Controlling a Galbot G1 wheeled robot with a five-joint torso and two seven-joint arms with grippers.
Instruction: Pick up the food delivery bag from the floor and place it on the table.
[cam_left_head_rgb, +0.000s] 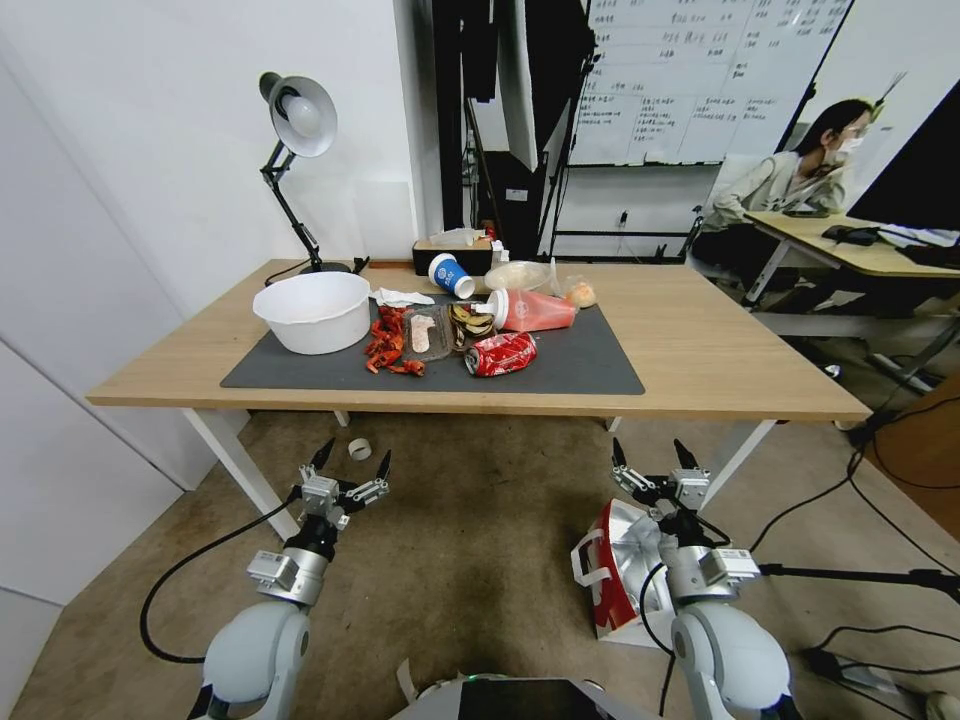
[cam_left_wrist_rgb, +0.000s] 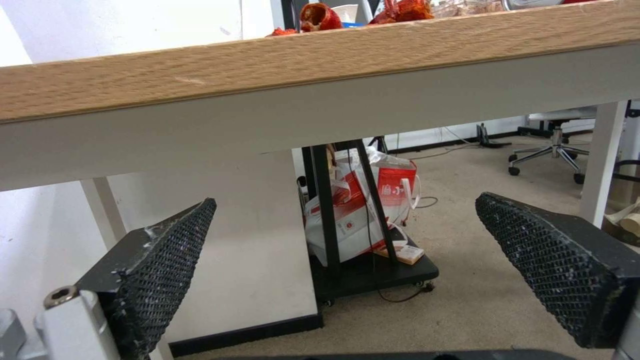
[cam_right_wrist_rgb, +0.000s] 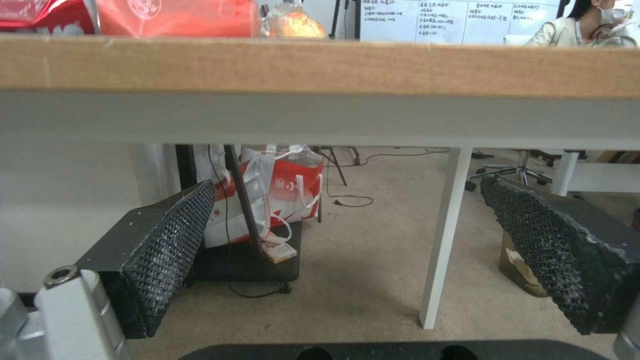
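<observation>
So our right claw (cam_left_head_rgb: 652, 452) is hanging wide open with nothing in it, just in front of the near edge of the big light-wood table on white legs (cam_left_head_rgb: 700, 350), well below the tabletop. From its wrist camera we're looking straight at the table's edge and under it, both black textured pads spread far apart. The left claw (cam_left_head_rgb: 350, 464) is the same story over on the other side: spread wide, empty, held low in front of the table.

The boxy insulated food delivery bag with white faces and red sides (cam_left_head_rgb: 612, 570) is sitting on the worn brownish-grey carpet floor (cam_left_head_rgb: 470, 540), right under our right forearm, which covers part of it. It's well short of the claw tips, closer to our base than the claw is.

Progress-wise, we'd say basically nothing is done yet. The bag isn't gripped or lifted, so the whole pick and the placing are still ahead.

As for how the bag sits: it looks tipped or slumped, with the crinkly silver foil mouth facing up. A white strap handle loops out on its left side. We'd guess the long axis runs roughly from our base toward the table, but the arm hides enough that we can't be sure.
</observation>
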